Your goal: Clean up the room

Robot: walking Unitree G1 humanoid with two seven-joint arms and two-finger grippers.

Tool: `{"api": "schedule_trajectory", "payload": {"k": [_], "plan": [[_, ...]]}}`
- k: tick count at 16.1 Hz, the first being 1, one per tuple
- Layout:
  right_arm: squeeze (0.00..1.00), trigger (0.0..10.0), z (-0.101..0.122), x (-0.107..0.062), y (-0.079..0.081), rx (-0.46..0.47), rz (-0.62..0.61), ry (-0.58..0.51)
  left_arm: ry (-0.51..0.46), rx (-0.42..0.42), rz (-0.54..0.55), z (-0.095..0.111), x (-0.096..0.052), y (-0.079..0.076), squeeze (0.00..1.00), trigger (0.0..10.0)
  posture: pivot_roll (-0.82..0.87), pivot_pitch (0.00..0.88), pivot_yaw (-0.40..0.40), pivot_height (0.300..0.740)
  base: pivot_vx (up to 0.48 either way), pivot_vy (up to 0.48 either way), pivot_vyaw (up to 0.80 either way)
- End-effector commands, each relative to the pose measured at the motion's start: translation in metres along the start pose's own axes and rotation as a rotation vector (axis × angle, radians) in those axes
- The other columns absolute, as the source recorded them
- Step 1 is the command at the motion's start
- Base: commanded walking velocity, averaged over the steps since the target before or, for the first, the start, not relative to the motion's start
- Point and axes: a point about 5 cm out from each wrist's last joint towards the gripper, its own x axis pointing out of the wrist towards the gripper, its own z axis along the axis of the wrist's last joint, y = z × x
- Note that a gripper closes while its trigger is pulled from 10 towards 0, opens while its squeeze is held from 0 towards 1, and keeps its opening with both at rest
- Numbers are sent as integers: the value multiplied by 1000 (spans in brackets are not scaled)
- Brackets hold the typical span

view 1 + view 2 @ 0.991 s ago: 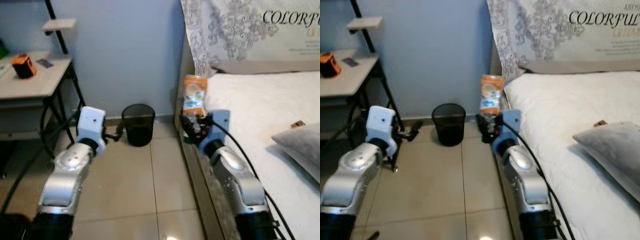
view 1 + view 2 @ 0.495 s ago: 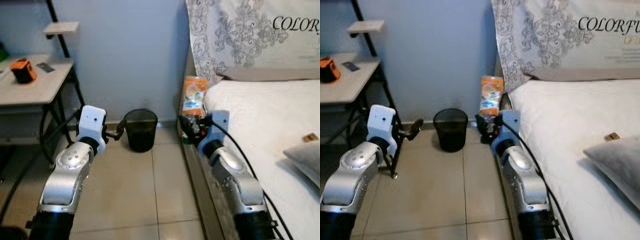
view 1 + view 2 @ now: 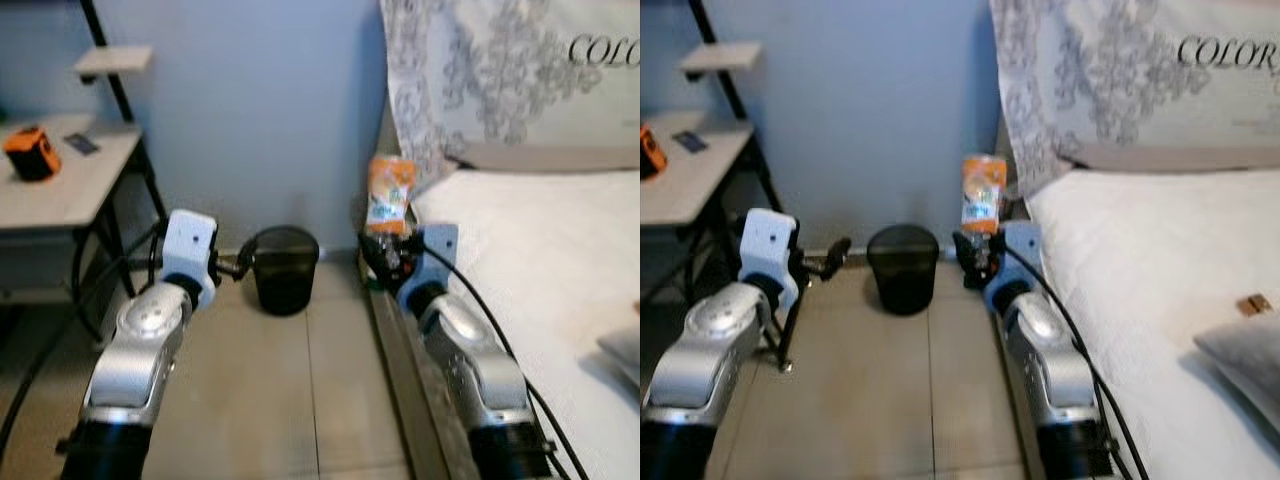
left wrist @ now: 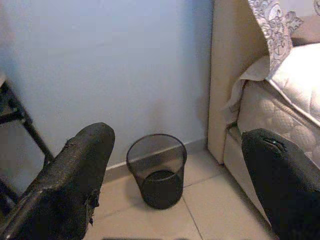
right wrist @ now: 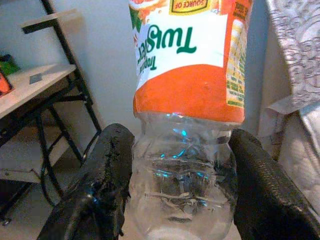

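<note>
**Bottle in hand, bin against the far wall**

Our right gripper point(image 5: 175, 200) pinches an empty plastic juice bottle point(image 5: 187, 100), one black finger pressed on each side of its clear body, just below the orange and white label. In the head views we hold the bottle point(image 3: 390, 195) upside down at the near-left corner of the bed point(image 3: 540, 260), above the edge of the bed frame. The label reads "Twister".

Our left gripper point(image 4: 175, 185) is raised over the tiled floor point(image 3: 280, 390) with its fingers point(image 4: 70, 185) spread wide apart and nothing between them. It points toward a black mesh wastebasket point(image 4: 157, 170) that stands on the floor against the pale blue wall point(image 3: 260, 100), between the bed frame on the right and a black-legged side table point(image 3: 60, 190) on the left. The wastebasket point(image 3: 284, 268) sits just beyond the left gripper and left of the bottle.

On the table lie an orange and black object point(image 3: 27, 153) and a small dark card point(image 3: 80, 144). A patterned pillow point(image 3: 500, 70) with printed lettering leans at the head of the bed.
</note>
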Motion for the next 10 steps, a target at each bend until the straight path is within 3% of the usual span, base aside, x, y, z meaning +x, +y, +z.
{"api": "schedule_trajectory", "payload": {"k": [1,3,6,10], "plan": [[0,10000,4,-2,-7,-17,-17,-5,-19,-1,-30,4,2,-7,0,10000,-3,0,-3,740,352,0,0],[0,10000,3,-1,-6,-37,1,7,-21,-1,-33,4,3,-8,0,10000,-5,0,-2,740,354,0,0],[0,10000,2,-1,-6,-59,6,13,-22,-7,-31,3,3,-8,0,10000,-5,0,-6,740,351,0,725],[0,10000,2,-1,-8,-40,1,14,-21,-4,-30,3,3,-7,0,10000,-6,0,-5,740,347,0,0]]}}
